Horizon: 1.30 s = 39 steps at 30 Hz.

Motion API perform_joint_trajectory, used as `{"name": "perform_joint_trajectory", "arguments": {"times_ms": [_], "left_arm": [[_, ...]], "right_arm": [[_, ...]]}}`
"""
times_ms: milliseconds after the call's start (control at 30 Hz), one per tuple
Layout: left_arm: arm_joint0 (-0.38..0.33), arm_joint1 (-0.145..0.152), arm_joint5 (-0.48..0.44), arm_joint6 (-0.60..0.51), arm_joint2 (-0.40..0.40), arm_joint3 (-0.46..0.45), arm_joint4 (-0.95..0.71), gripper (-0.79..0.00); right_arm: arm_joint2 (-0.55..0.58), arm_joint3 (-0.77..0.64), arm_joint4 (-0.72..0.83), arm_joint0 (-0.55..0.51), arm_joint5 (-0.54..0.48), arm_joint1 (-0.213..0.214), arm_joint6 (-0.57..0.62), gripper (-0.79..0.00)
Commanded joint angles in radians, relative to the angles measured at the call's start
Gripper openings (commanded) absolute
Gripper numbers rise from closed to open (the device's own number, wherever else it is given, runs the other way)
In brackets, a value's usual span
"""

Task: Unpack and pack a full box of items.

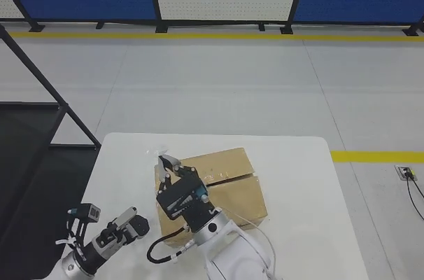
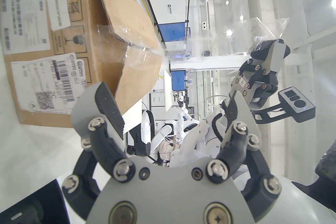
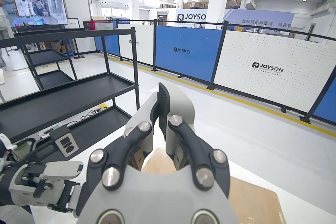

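A brown cardboard box [image 1: 222, 189] with printed labels lies on the white table [image 1: 303, 210]. Its side and slightly lifted top flaps fill much of the left wrist view [image 2: 65, 33], with loose clear tape [image 2: 126, 36] clinging at the flap edge. My right gripper [image 1: 168, 165] hovers over the box's far left corner, shut on a piece of clear plastic film [image 2: 262, 30]; the same gripper [image 3: 161, 95] shows pinched fingers above the box [image 3: 252, 196]. My left gripper [image 2: 168, 93] stands open and holds nothing, low beside the box's left side [image 1: 136, 222].
A black metal shelf rack [image 1: 23, 140] stands off the table's left edge, seen also as shelves [image 3: 78, 88]. Blue and white fence panels [image 1: 226, 8] line the far floor. Bare tabletop lies right of the box.
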Motion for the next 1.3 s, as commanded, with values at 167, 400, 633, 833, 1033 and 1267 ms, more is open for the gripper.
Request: {"name": "perform_joint_trajectory", "arguments": {"times_ms": [167, 400, 633, 833, 1033, 1267], "left_arm": [[-0.062, 0.005, -0.001, -0.022, 0.095, 0.069, 0.011, 0.0], [-0.097, 0.008, 0.009, 0.025, 0.149, 0.115, 0.029, 0.0], [-0.1, 0.013, 0.014, 0.05, 0.163, 0.126, 0.026, 0.0], [-0.101, 0.019, 0.02, 0.06, 0.171, 0.135, 0.031, 0.0], [-0.104, 0.024, 0.028, 0.071, 0.179, 0.138, 0.028, 0.0], [-0.103, 0.029, 0.024, 0.086, 0.183, 0.133, 0.023, 0.0]], "right_arm": [[0.034, -0.034, -0.014, -0.063, -0.028, 0.008, -0.035, -0.785], [0.038, -0.027, -0.023, -0.066, -0.056, 0.007, -0.066, -0.785], [0.025, -0.008, -0.043, -0.044, -0.088, 0.003, -0.127, -0.785], [0.024, 0.003, -0.038, -0.039, -0.1, -0.001, -0.16, -0.785], [0.017, 0.005, -0.032, -0.034, -0.118, -0.005, -0.169, -0.785], [0.011, 0.008, -0.03, -0.03, -0.141, -0.008, -0.183, -0.785]]}}
